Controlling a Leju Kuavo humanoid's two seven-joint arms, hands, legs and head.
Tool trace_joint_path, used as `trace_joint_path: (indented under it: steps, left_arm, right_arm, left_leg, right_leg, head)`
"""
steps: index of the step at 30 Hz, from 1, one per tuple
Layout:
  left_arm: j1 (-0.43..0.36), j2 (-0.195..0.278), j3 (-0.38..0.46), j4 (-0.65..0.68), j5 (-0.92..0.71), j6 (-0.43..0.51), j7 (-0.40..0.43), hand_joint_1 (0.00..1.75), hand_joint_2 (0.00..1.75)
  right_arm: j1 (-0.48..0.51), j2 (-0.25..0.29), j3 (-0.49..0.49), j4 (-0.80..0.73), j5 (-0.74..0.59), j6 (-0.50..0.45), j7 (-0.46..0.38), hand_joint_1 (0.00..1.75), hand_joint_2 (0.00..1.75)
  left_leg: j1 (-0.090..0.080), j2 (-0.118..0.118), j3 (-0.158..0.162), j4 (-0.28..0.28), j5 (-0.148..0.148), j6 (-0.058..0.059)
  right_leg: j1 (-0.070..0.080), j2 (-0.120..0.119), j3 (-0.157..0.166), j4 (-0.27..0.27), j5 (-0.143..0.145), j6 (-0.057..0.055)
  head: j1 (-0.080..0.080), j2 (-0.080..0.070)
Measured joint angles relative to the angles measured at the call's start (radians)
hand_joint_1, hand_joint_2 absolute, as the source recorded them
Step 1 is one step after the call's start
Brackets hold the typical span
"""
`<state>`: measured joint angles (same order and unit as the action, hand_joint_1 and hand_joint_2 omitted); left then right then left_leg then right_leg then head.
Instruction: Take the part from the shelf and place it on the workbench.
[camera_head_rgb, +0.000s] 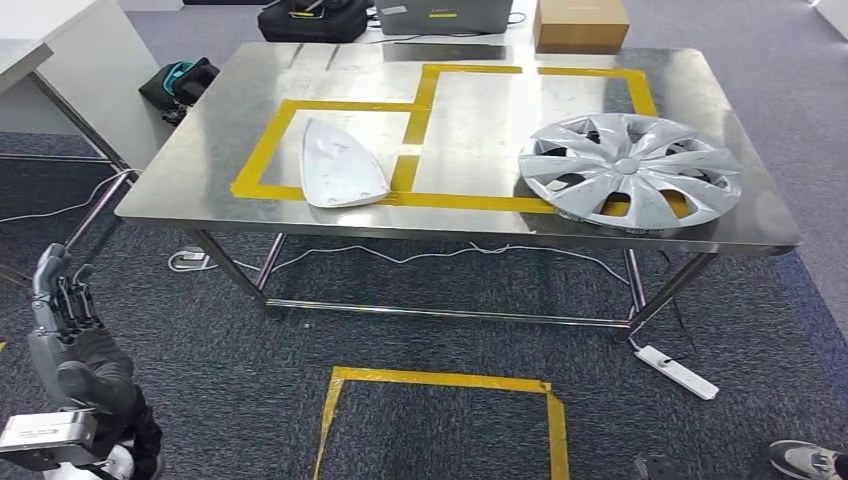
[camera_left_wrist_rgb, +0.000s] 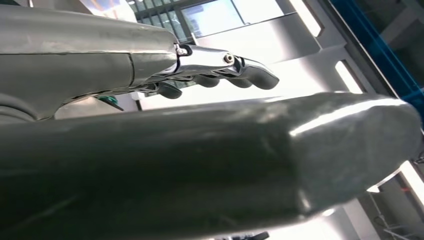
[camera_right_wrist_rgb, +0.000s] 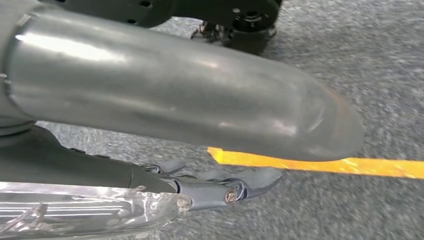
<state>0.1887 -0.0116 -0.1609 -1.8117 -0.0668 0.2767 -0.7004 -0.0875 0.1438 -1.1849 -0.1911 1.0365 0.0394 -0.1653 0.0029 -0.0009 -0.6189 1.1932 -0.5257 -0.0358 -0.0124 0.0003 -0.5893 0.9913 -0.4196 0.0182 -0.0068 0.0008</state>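
A silver wheel cover (camera_head_rgb: 630, 170) lies on the right of the steel workbench (camera_head_rgb: 200, 150), overlapping the yellow tape outline. A white shield-shaped panel (camera_head_rgb: 340, 165) lies flat on the left, inside another taped outline. My left hand (camera_head_rgb: 65, 300) is raised at the lower left, well short of the bench and below its top; it holds nothing. In the left wrist view the left hand (camera_left_wrist_rgb: 210, 140) has its fingers (camera_left_wrist_rgb: 240, 70) stretched out, apart from the thumb. My right hand (camera_right_wrist_rgb: 175, 100) hangs over the carpet, fingers (camera_right_wrist_rgb: 235, 185) extended and empty.
A cardboard box (camera_head_rgb: 580, 22) and a grey case (camera_head_rgb: 445, 15) sit at the bench's far edge. A black bag (camera_head_rgb: 180, 80) lies by a white desk (camera_head_rgb: 60, 60) at left. On the floor are a yellow tape square (camera_head_rgb: 440, 380), a power strip (camera_head_rgb: 680, 372) and a person's shoe (camera_head_rgb: 805, 458).
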Motion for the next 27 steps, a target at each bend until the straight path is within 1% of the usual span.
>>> trace_joint_path:
  steps: [1, 2, 3, 4, 6, 7, 8, 10, 11, 12, 13, 14, 15, 16, 17, 18, 19, 20, 21, 22, 23, 24, 25, 26, 27]
  left_arm:
    - [-0.001, 0.001, 0.0, 0.001, 0.0, 0.0, 0.0, 0.0, 0.0]
    - [-0.001, 0.001, 0.0, 0.001, 0.0, 0.0, 0.0, 0.0, 0.0]
    - [-0.002, 0.002, -0.001, 0.001, 0.0, 0.0, 0.0, 0.0, 0.0]
    - [-0.002, 0.002, -0.001, 0.002, -0.001, 0.001, 0.0, 0.0, 0.0]
    - [0.0, 0.004, -0.001, 0.006, -0.008, 0.006, 0.0, 0.0, 0.0]
    - [0.0, 0.006, -0.001, 0.01, -0.015, 0.011, 0.0, 0.0, 0.0]
    - [0.0, 0.008, -0.001, 0.016, -0.021, 0.015, 0.0, 0.0, 0.0]
    - [0.0, 0.011, -0.001, 0.032, -0.028, 0.022, 0.0, 0.0, 0.0]
    - [0.0, 0.012, -0.001, 0.039, -0.029, 0.023, 0.0, 0.0, 0.0]
    - [0.0, 0.013, -0.001, 0.046, -0.029, 0.024, 0.0, 0.0, 0.0]
    - [0.0, 0.014, -0.001, 0.051, -0.029, 0.024, 0.0, 0.0, 0.0]
    - [0.0, 0.015, -0.001, 0.055, -0.029, 0.025, 0.0, 0.0, 0.0]
    - [0.0, 0.016, -0.001, 0.058, -0.03, 0.025, 0.0, 0.0, 0.0]
    - [0.0, 0.016, -0.001, 0.061, -0.03, 0.026, 0.0, 0.0, 0.0]
    - [0.0, 0.017, -0.001, 0.065, -0.031, 0.027, 0.0, 0.0, 0.0]
    - [0.0, 0.019, -0.001, 0.069, -0.031, 0.028, 0.0, 0.0, 0.0]
    - [0.0, 0.02, -0.001, 0.073, -0.032, 0.028, 0.0, 0.0, 0.0]
    - [0.0, 0.022, -0.001, 0.077, -0.032, 0.028, 0.0, 0.0, 0.0]
    - [0.0, 0.023, -0.001, 0.08, -0.033, 0.028, 0.0, 0.0, 0.0]
    - [0.0, 0.023, -0.001, 0.083, -0.034, 0.028, 0.0, 0.0, 0.0]
    - [0.0, 0.024, -0.001, 0.086, -0.035, 0.028, 0.0, 0.0, 0.0]
    - [0.0, 0.023, -0.001, 0.088, -0.035, 0.029, 0.0, 0.0, 0.0]
    - [0.001, 0.023, -0.001, 0.092, -0.035, 0.029, 0.0, 0.0, 0.0]
    - [0.002, 0.023, -0.001, 0.095, -0.034, 0.03, 0.0, 0.0, 0.0]
    - [0.003, 0.023, 0.0, 0.1, -0.033, 0.03, 0.0, 0.0, 0.0]
  right_arm:
    - [0.0, 0.0, 0.0, 0.0, 0.0, 0.0, 0.0, 0.0, 0.0]
    - [0.0, 0.0, 0.0, 0.0, 0.0, 0.0, 0.0, 0.0, 0.0]
    - [0.0, 0.0, 0.0, 0.0, 0.0, 0.001, 0.0, 0.0, 0.0]
    - [-0.001, 0.0, 0.0, 0.0, 0.0, 0.001, 0.001, 0.0, 0.0]
    - [0.0, 0.0, 0.0, 0.0, 0.001, 0.001, 0.002, 0.0, 0.0]
    - [0.001, 0.0, 0.0, 0.0, 0.001, 0.002, 0.001, 0.0, 0.0]
    - [0.001, 0.0, 0.0, 0.0, 0.002, 0.004, 0.001, 0.0, 0.0]
    - [0.001, -0.001, 0.0, 0.0, 0.004, 0.008, -0.002, 0.0, 0.0]
    - [0.001, -0.001, 0.0, 0.0, 0.006, 0.01, -0.004, 0.0, 0.0]
    - [0.001, -0.001, 0.0, 0.0, 0.007, 0.01, -0.005, 0.0, 0.0]
    - [0.001, -0.001, 0.0, 0.0, 0.009, 0.01, -0.006, 0.0, 0.0]
    - [0.001, -0.001, 0.0, 0.0, 0.01, 0.01, -0.006, 0.0, 0.0]
    - [0.002, -0.001, 0.0, 0.0, 0.011, 0.01, -0.006, 0.0, 0.0]
    - [0.002, -0.001, 0.0, 0.0, 0.013, 0.01, -0.007, 0.0, 0.0]
    - [0.002, -0.001, 0.0, 0.0, 0.014, 0.01, -0.008, 0.0, 0.0]
    - [0.002, -0.001, 0.0, 0.0, 0.015, 0.01, -0.008, 0.0, 0.0]
    - [0.002, -0.001, 0.0, 0.0, 0.016, 0.01, -0.009, 0.0, 0.0]
    - [0.002, -0.001, 0.0, 0.0, 0.017, 0.01, -0.01, 0.0, 0.0]
    - [0.003, -0.001, 0.0, 0.0, 0.018, 0.009, -0.01, 0.0, 0.0]
    - [0.003, -0.001, 0.0, 0.0, 0.019, 0.009, -0.011, 0.0, 0.0]
    - [0.003, -0.001, 0.0, 0.0, 0.02, 0.008, -0.011, 0.0, 0.0]
    - [0.003, -0.001, 0.0, 0.0, 0.021, 0.008, -0.011, 0.0, 0.0]
    - [0.003, -0.001, 0.0, 0.0, 0.022, 0.007, -0.011, 0.0, 0.0]
    - [0.004, -0.001, 0.0, 0.0, 0.023, 0.007, -0.011, 0.0, 0.0]
    - [0.005, -0.001, 0.0, 0.0, 0.023, 0.008, -0.011, 0.0, 0.0]
  left_leg:
    - [0.001, 0.0, 0.054, -0.075, 0.02, 0.001]
    - [0.001, -0.001, 0.103, -0.15, 0.03, 0.005]
    - [0.0, -0.001, 0.137, -0.205, 0.032, 0.009]
    - [-0.003, -0.002, 0.153, -0.237, 0.029, 0.016]
    - [-0.007, -0.003, 0.146, -0.245, 0.031, 0.031]
    - [-0.008, -0.003, 0.142, -0.247, 0.033, 0.031]
    - [-0.007, -0.003, 0.14, -0.249, 0.035, 0.031]
    - [-0.006, -0.002, 0.137, -0.251, 0.04, 0.029]
    - [-0.007, -0.002, 0.135, -0.251, 0.043, 0.035]
    - [-0.007, -0.002, 0.134, -0.251, 0.049, 0.041]
    - [-0.008, -0.002, 0.131, -0.251, 0.054, 0.046]
    - [-0.01, -0.002, 0.129, -0.251, 0.058, 0.05]
    - [-0.013, -0.002, 0.126, -0.249, 0.061, 0.053]
    - [-0.015, -0.002, 0.122, -0.248, 0.063, 0.055]
    - [-0.018, -0.002, 0.118, -0.246, 0.065, 0.057]
    - [-0.019, -0.002, 0.114, -0.244, 0.066, 0.058]
    - [-0.022, -0.002, 0.11, -0.241, 0.068, 0.061]
    - [-0.023, -0.002, 0.106, -0.239, 0.069, 0.064]
    - [-0.023, -0.001, 0.105, -0.242, 0.074, 0.07]
    - [-0.021, 0.003, 0.105, -0.248, 0.08, 0.075]
    - [-0.017, 0.006, 0.106, -0.256, 0.087, 0.079]
    - [-0.013, 0.011, 0.105, -0.263, 0.093, 0.083]
    - [-0.011, 0.016, 0.103, -0.265, 0.097, 0.083]
    - [-0.01, 0.02, 0.1, -0.265, 0.098, 0.083]
    - [-0.01, 0.025, 0.096, -0.264, 0.099, 0.081]
  right_leg:
    - [0.0, 0.001, -0.009, 0.0, 0.008, 0.005]
    - [0.001, 0.001, -0.017, 0.001, 0.016, 0.01]
    - [0.002, 0.002, -0.022, 0.002, 0.023, 0.016]
    - [0.002, 0.002, -0.026, 0.002, 0.03, 0.022]
    - [0.0, 0.002, -0.029, -0.004, 0.043, 0.033]
    - [0.0, 0.001, -0.031, -0.008, 0.038, 0.029]
    - [0.0, 0.001, -0.033, -0.012, 0.029, 0.021]
    - [0.003, 0.0, -0.037, -0.015, -0.004, 0.0]
    - [0.003, 0.0, -0.037, -0.015, -0.016, -0.002]
    - [0.003, 0.0, -0.038, -0.015, -0.023, -0.002]
    - [0.003, 0.0, -0.039, -0.017, -0.023, -0.003]
    - [0.003, 0.0, -0.037, -0.02, -0.012, -0.006]
    - [0.001, 0.001, -0.036, -0.026, 0.02, -0.009]
    - [-0.001, 0.002, -0.035, -0.032, 0.05, -0.002]
    - [-0.004, 0.002, -0.034, -0.038, 0.079, 0.014]
    - [-0.007, 0.002, -0.037, -0.042, 0.098, 0.03]
    - [-0.011, 0.002, -0.039, -0.045, 0.101, 0.048]
    - [-0.013, 0.002, -0.041, -0.048, 0.107, 0.057]
    - [-0.013, 0.004, -0.042, -0.051, 0.11, 0.061]
    - [-0.014, 0.005, -0.048, -0.049, 0.106, 0.064]
    - [-0.012, 0.006, -0.059, -0.03, 0.088, 0.064]
    - [-0.011, 0.006, -0.078, 0.012, 0.057, 0.064]
    - [-0.011, 0.006, -0.104, 0.079, 0.014, 0.062]
    - [-0.011, 0.006, -0.132, 0.158, -0.029, 0.063]
    - [-0.011, 0.005, -0.154, 0.226, -0.06, 0.064]
  head:
    - [0.0, 0.0]
    - [0.0, 0.0]
    - [0.001, 0.0]
    - [0.001, 0.0]
    - [0.002, 0.0]
    - [0.002, 0.0]
    - [0.004, 0.0]
    - [0.007, 0.0]
    - [0.007, 0.0]
    - [0.008, 0.0]
    - [0.009, 0.0]
    - [0.009, 0.0]
    - [0.009, 0.0]
    - [0.008, 0.0]
    - [0.008, 0.0]
    - [0.008, 0.0]
    - [0.007, 0.0]
    - [0.007, 0.0]
    - [0.007, 0.0]
    - [0.007, 0.0]
    - [0.009, 0.0]
    - [0.011, 0.0]
    - [0.013, 0.0]
    - [0.016, 0.0]
    - [0.017, 0.0]
